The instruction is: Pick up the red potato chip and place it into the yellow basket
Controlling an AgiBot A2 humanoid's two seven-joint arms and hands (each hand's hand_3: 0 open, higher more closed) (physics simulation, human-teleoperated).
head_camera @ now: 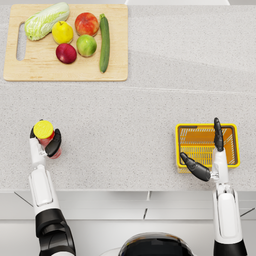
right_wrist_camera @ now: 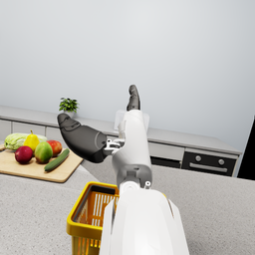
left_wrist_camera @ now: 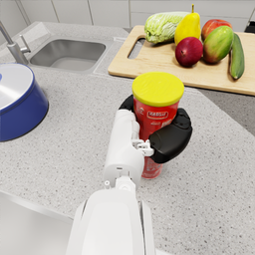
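The speckled counter point(head_camera: 140, 115) had a wooden cutting board point(head_camera: 50, 70) of fruit and veg at the far left. The yellow basket point(head_camera: 186, 131) sat near the right edge, right hand point(head_camera: 207, 157) over it, fingers spread, holding nothing. Left hand point(head_camera: 47, 142) was wrapped around the upright red chip can point(left_wrist_camera: 155, 117), well apart from the basket.
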